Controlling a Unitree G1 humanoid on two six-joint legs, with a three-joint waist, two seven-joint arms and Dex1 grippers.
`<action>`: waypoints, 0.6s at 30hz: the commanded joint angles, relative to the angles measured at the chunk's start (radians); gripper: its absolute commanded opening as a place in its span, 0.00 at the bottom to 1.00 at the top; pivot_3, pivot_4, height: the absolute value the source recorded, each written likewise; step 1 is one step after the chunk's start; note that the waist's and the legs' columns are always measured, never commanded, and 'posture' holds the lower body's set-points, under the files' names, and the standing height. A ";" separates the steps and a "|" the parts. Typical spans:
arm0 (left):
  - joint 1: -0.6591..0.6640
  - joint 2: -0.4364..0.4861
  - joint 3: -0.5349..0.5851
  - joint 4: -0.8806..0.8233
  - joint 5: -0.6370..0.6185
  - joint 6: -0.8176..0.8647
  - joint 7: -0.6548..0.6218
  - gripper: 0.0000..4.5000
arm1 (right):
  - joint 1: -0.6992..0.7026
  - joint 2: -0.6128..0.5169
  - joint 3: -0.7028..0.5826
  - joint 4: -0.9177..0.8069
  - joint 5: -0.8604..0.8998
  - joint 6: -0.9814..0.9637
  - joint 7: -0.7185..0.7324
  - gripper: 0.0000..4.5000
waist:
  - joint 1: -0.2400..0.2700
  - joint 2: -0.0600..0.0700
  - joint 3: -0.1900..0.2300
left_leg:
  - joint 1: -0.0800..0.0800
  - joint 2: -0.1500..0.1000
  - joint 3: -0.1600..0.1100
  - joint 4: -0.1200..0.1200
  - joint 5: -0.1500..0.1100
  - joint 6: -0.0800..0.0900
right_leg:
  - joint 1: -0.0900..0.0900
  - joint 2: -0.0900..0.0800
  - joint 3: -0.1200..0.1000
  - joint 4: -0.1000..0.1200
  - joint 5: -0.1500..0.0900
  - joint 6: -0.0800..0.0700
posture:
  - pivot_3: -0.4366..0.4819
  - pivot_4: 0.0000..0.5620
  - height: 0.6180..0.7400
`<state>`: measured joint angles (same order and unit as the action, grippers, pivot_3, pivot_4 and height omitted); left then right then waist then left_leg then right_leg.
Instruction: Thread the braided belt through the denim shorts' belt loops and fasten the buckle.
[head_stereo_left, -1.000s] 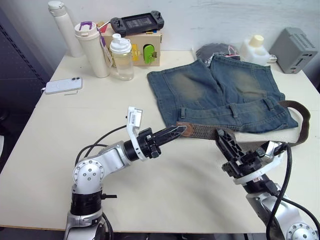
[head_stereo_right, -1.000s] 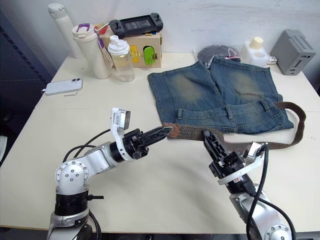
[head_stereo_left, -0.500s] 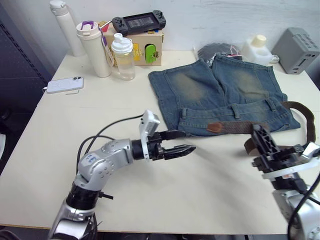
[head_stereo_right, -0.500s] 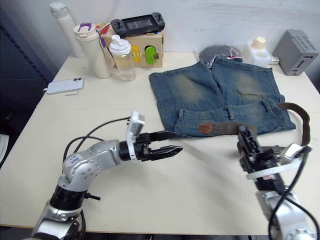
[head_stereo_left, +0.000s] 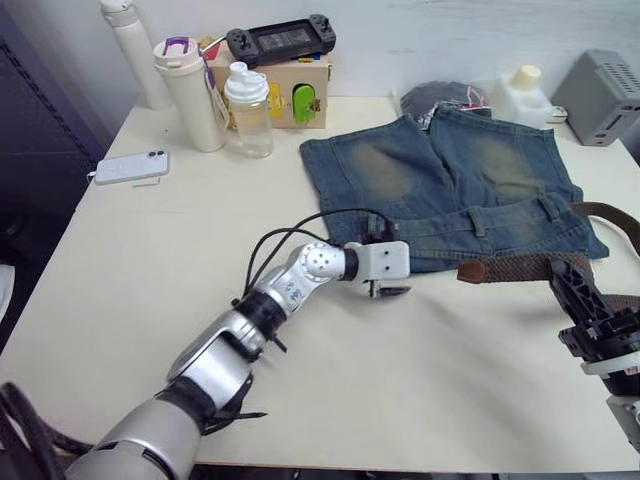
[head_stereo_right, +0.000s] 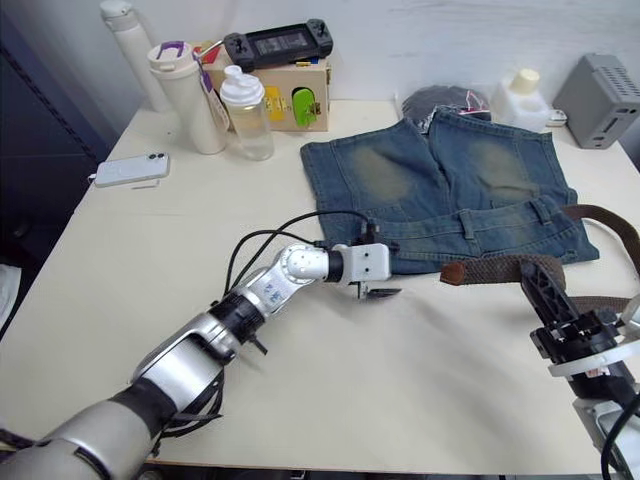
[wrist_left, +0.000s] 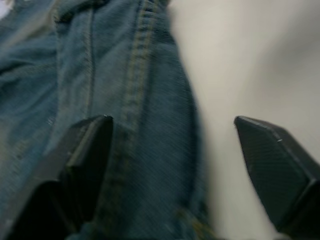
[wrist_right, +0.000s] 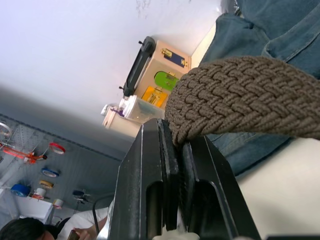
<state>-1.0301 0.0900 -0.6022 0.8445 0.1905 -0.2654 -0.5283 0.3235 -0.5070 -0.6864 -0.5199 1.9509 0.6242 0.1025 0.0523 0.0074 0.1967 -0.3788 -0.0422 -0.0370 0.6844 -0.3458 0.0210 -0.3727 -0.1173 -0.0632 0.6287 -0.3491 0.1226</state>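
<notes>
Your right gripper (wrist_right: 172, 165): clamped on dark olive-brown braided belt (head_stereo_left: 530, 266), tan tab beside waistband | left gripper (wrist_left: 170, 165): fingers spread over faded blue denim shorts (head_stereo_left: 450, 180), flat on table.

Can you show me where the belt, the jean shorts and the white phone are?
braided belt (head_stereo_left: 520, 266): left eye view, woven strap near its tan end.
denim shorts (head_stereo_left: 440, 170): left eye view, middle of the legs.
white phone (head_stereo_left: 130, 166): left eye view, its back.

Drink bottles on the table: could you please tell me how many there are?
3, grouped at the table's far left corner: a white flask farthest back, a purple-capped white tumbler beside it, and a clear shaker bottle beside the tumbler.
</notes>
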 joint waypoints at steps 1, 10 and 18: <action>-0.021 -0.012 0.017 0.136 0.062 -0.049 0.046 0.64 | -0.002 0.002 -0.027 -0.057 0.021 -0.014 -0.017 0.00 | -0.001 0.000 0.000 | 0.000 0.000 0.001 0.000 0.000 0.000 | -0.001 0.000 -0.001 0.000 0.000 0.000 | 0.48 0.27 0.59; 0.104 0.117 0.117 0.074 0.058 -0.093 0.012 0.07 | -0.046 0.004 -0.036 -0.039 0.021 -0.028 -0.065 0.00 | -0.030 -0.005 0.002 | 0.004 0.003 0.007 0.000 0.005 -0.001 | -0.001 0.000 0.003 0.002 0.007 -0.003 | 0.48 0.27 0.59; 0.616 0.482 0.329 -0.614 -0.096 -0.079 -0.128 0.07 | -0.071 -0.061 -0.088 -0.024 0.021 0.005 -0.048 0.00 | -0.089 0.000 -0.002 | 0.010 0.010 0.012 -0.007 0.004 -0.006 | -0.004 0.004 0.015 0.007 0.005 -0.005 | 0.48 0.27 0.59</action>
<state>-0.5136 0.5097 -0.3092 0.3256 0.1348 -0.3592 -0.5896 0.2559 -0.5495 -0.7327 -0.5326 1.9535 0.6255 0.0386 -0.0365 0.0076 0.1947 -0.3676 -0.0302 -0.0234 0.6745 -0.3426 0.0132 -0.3768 -0.1124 -0.0478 0.6364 -0.3450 0.1149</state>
